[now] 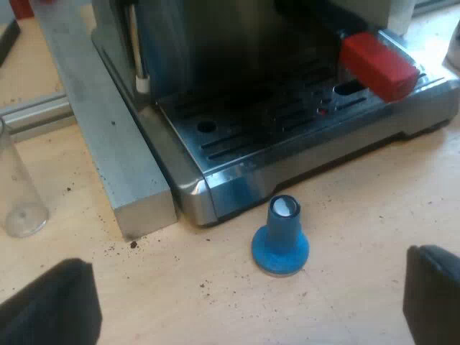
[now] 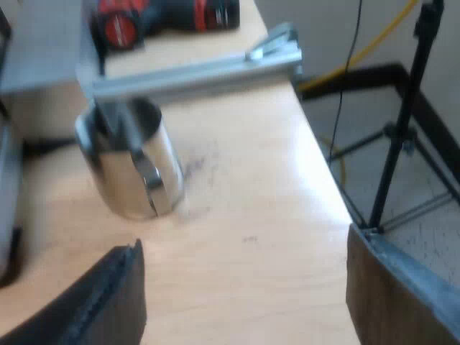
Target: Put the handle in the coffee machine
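The holder's red handle end (image 1: 377, 65) sticks out from the espresso machine's (image 1: 237, 43) front, above the slotted metal drip tray (image 1: 287, 122). The rest of the holder is lost in the dark under the machine's head. A blue tamper (image 1: 281, 237) stands upright on the wooden table just before the drip tray's edge. My left gripper (image 1: 244, 309) hovers over the table near the tamper, open, with nothing between its black fingers (image 1: 50, 305). My right gripper (image 2: 244, 280) is open over bare table beside a shiny metal mug (image 2: 133, 169).
A clear measuring glass (image 1: 18, 187) stands beside a grey metal block (image 1: 108, 136) along the machine's side. Coffee grounds speckle the table. Beyond the mug lie an aluminium bar (image 2: 194, 72) and a red-and-black tool (image 2: 158, 18). The table edge (image 2: 327, 165) drops to a floor with a tripod (image 2: 402, 136).
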### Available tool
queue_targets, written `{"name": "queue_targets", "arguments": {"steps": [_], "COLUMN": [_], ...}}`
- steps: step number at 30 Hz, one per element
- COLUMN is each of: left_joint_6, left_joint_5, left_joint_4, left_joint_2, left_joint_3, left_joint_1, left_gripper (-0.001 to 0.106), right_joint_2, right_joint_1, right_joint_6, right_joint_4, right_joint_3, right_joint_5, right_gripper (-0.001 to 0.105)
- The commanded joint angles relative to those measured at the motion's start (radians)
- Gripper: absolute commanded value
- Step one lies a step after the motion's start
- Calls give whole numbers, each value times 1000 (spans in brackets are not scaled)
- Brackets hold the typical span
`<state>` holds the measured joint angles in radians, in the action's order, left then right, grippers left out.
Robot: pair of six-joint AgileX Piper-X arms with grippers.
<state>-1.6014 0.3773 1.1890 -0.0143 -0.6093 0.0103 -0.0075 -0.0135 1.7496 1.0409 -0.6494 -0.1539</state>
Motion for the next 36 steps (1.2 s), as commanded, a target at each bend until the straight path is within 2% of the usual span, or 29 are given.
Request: {"name": "queue_targets", "arguments": {"steps": [1, 4, 11, 28, 36], "left_joint_6": [-15, -15, -19, -17, -17], "left_joint_5": [-6, -4, 18, 24, 24], "left_joint_4": [-40, -43, -43, -200, -204], "left_joint_2": [-138, -138, -138, -138, -138], "left_joint_3": [25, 53, 56, 111, 111], "left_joint_1": [-2, -2, -2, -2, 9], "left_gripper": [86, 86, 86, 86, 86], "right_joint_2": [-43, -43, -43, -42, -42], "right_joint_1": [-1, -1, -1, -1, -1], "right_joint_6": [10, 10, 10, 5, 5], "right_joint_4": [-5, -5, -5, -11, -11], "right_joint_3": [35, 68, 119, 121, 121], "right_joint_5": [1, 2, 19, 17, 17], "right_gripper": [62, 62, 62, 62, 62]}}
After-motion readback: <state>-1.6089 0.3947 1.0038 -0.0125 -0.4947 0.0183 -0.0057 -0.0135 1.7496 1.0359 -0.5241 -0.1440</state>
